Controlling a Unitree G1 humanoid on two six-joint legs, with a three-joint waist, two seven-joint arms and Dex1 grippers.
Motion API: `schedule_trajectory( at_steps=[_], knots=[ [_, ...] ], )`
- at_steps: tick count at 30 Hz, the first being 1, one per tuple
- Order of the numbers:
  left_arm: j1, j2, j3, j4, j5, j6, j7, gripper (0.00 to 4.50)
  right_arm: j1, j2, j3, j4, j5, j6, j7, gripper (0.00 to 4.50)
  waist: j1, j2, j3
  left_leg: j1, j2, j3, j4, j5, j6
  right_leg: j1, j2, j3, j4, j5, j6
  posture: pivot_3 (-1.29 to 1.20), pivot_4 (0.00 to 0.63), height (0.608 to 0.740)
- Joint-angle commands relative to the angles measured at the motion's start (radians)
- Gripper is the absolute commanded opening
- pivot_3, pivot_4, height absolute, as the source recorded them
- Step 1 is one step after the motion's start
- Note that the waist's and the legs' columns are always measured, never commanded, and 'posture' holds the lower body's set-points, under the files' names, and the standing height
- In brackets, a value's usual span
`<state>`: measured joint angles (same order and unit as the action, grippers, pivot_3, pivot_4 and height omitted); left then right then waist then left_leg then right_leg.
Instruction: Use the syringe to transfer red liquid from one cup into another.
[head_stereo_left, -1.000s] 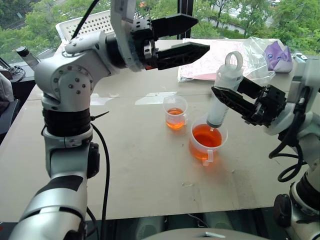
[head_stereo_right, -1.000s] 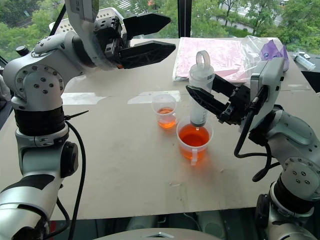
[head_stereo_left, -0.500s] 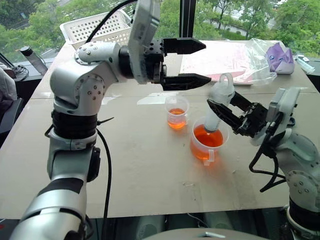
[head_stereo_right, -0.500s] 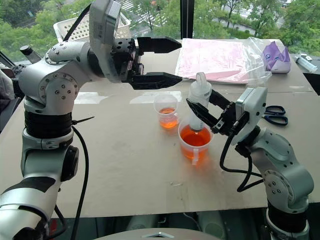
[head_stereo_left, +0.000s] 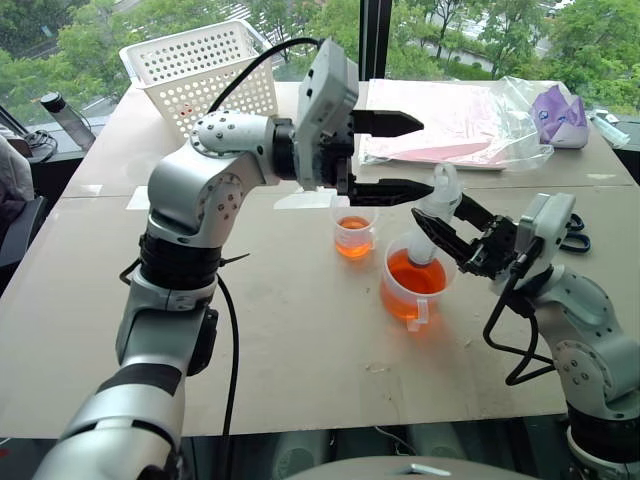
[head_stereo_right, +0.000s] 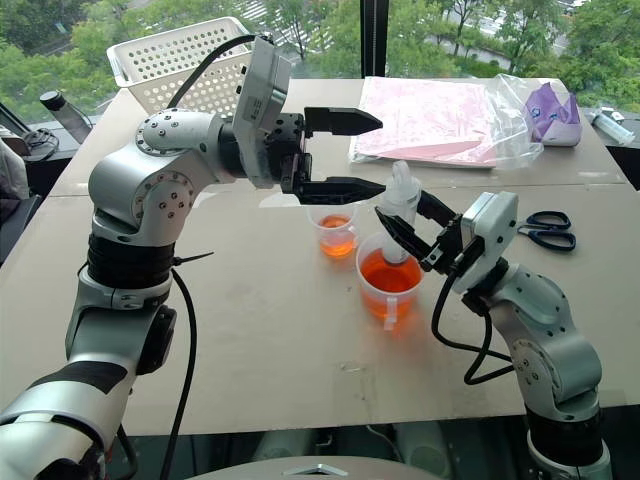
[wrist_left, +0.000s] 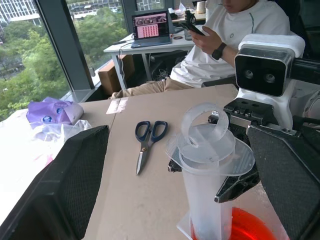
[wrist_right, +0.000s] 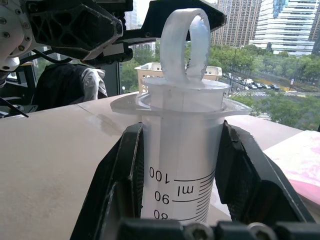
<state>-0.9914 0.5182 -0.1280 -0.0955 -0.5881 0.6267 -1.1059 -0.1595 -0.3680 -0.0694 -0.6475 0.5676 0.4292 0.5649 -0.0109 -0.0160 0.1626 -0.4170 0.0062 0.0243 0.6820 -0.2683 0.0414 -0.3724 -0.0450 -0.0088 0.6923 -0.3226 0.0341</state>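
The right gripper (head_stereo_right: 405, 228) pinches the syringe (head_stereo_right: 400, 205) upright, tip down in the handled cup (head_stereo_right: 389, 280) of red liquid (head_stereo_right: 388, 274). The left gripper (head_stereo_right: 362, 153), fingers spread, hovers just left of the plunger ring (wrist_left: 204, 126) — level with it, nearest to pull.

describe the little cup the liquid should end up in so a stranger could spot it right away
On the brown table, two clear cups of orange-red liquid stand side by side near the middle. The small cup is the farther one, under the open left gripper. Unlike the wider measuring cup holding the syringe, it is narrow.
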Motion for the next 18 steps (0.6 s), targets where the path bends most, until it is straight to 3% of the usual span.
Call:
schedule_trajectory(
  at_steps=[1,2,10,17,18],
  knots=[
    [-0.034,-0.007,0.007,0.007,0.023,-0.027,0.000,3.95,-0.001,-0.005,0.002,-0.031,0.018,-0.024,0.002,1.49,0.000,0.000,0.000,0.000,0.000,0.000,0.000,0.000,0.000,0.000,0.000,0.000,0.000,0.000,0.000,0.00,0.150,0.740],
    [-0.035,-0.007,0.005,0.010,0.027,-0.029,-0.006,3.74,-0.001,-0.006,0.004,-0.034,0.019,-0.023,0.002,1.49,0.000,0.000,0.000,0.000,0.000,0.000,0.000,0.000,0.000,0.000,0.000,0.000,0.000,0.000,0.000,0.00,0.150,0.740],
    [-0.026,-0.042,-0.019,0.004,0.050,-0.037,-0.018,0.05,-0.006,-0.013,0.014,-0.045,0.023,-0.019,-0.009,1.49,0.000,0.000,0.000,0.000,0.000,0.000,0.000,0.000,0.000,0.000,0.000,0.000,0.000,0.000,0.000,0.00,0.150,0.740],
    [-0.033,-0.046,-0.019,0.014,0.042,-0.022,-0.039,0.05,-0.006,-0.014,0.010,-0.045,0.025,-0.017,-0.021,1.49,-0.002,0.000,0.000,0.000,0.000,0.000,0.000,0.000,0.000,0.000,0.000,0.000,0.000,0.000,0.000,0.00,0.150,0.740],
    [-0.039,-0.043,-0.012,0.027,0.042,-0.013,-0.034,0.27,-0.005,-0.015,0.008,-0.044,0.026,-0.017,-0.023,1.49,-0.001,0.000,0.000,0.000,0.000,0.000,0.000,0.000,0.000,0.000,0.000,0.000,0.000,0.000,0.000,0.00,0.150,0.740]
  ],
)
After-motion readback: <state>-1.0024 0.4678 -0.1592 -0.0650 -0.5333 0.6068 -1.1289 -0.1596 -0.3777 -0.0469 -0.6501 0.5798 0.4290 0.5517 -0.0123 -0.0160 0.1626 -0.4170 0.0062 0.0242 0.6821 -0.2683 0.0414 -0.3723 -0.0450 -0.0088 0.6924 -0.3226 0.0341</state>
